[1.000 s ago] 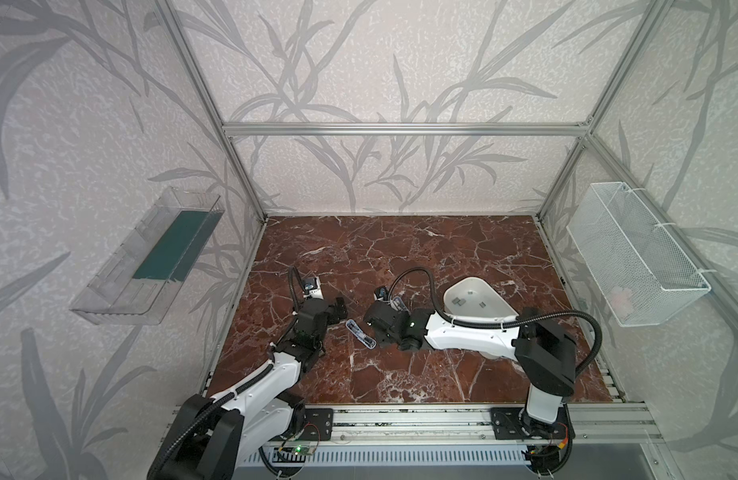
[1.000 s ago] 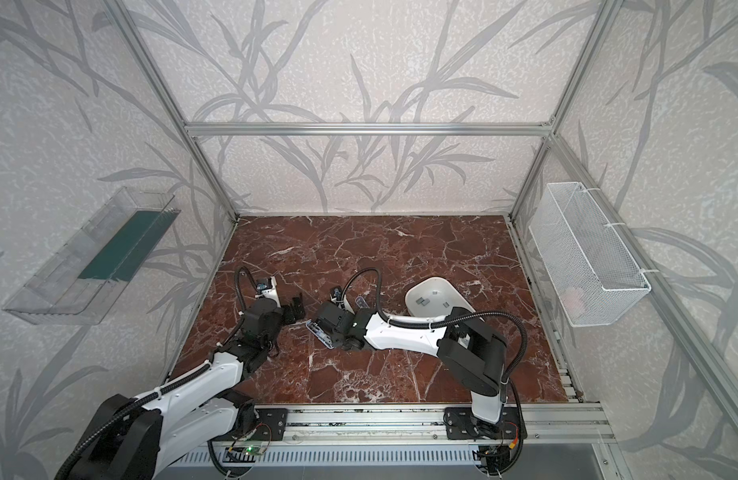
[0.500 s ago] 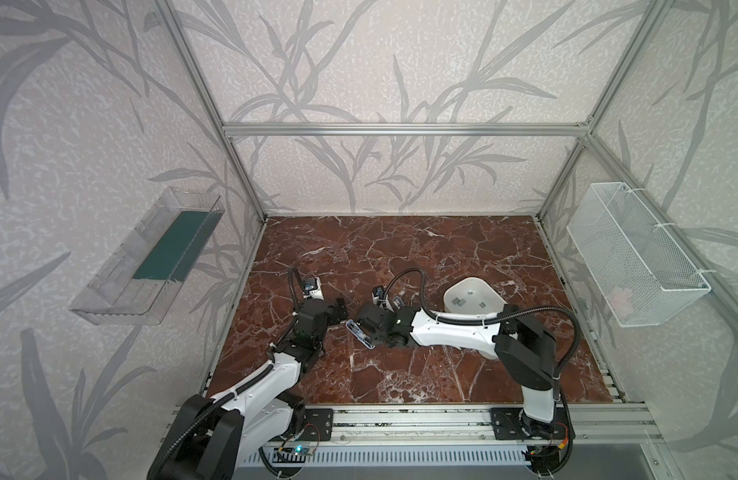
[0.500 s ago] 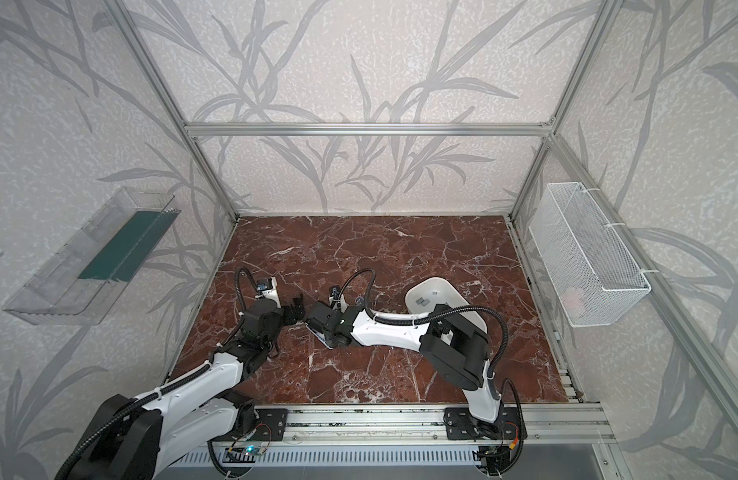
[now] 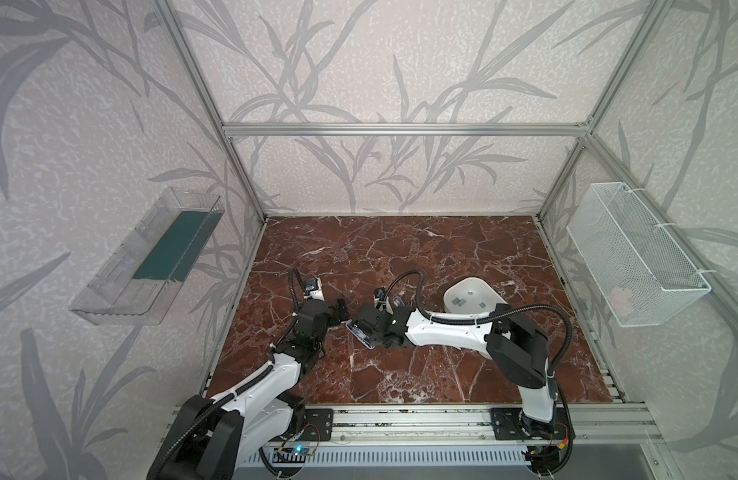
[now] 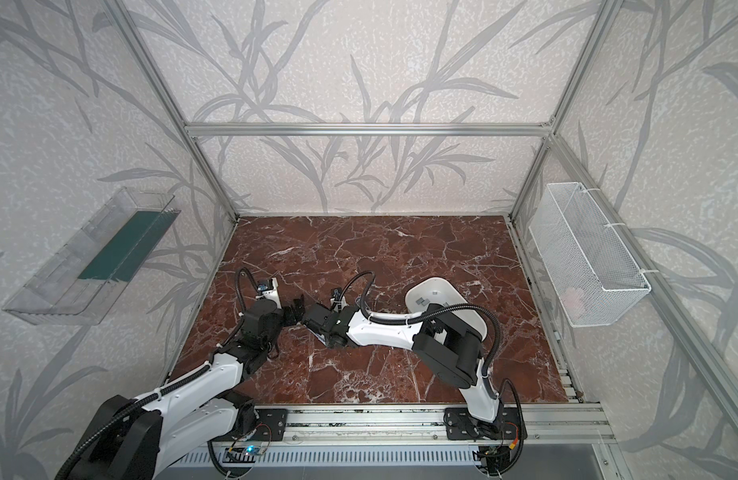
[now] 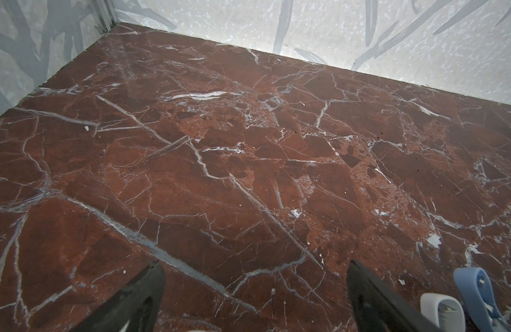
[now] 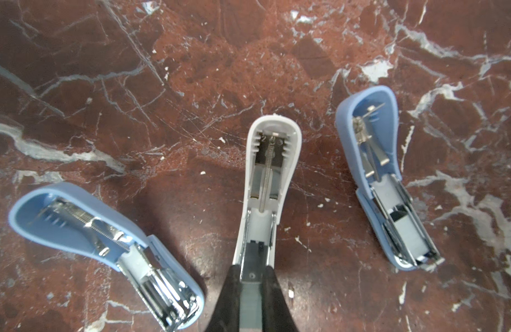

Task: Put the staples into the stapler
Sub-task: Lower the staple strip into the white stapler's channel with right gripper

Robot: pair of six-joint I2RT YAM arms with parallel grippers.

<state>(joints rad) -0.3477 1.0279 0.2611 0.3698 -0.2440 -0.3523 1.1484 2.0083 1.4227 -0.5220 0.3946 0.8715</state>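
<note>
Fingers of right gripper (image 8: 253, 273) clamped on rail end of one open white plastic stapler (image 8: 273, 149). Two open blue plastic staplers (image 8: 76, 224) (image 8: 372, 138) flank it. Near it, left gripper (image 7: 255, 264) spread wide, empty. About three grey metal staple strips (image 5: 456, 300) in white oval dish (image 5: 467, 280), well apart from it.

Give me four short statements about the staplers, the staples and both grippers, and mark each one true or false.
1. On the red-brown marble tabletop, one opened white plastic stapler lies between two opened blue plastic staplers. True.
2. The left gripper is shut. False: its black fingers stand wide apart with nothing between them.
3. The right gripper is shut on a flat grey metal staple strip at the white plastic stapler. True.
4. The other grey staple strips lie loose on the tabletop. False: they lie in the white plastic dish.
</note>
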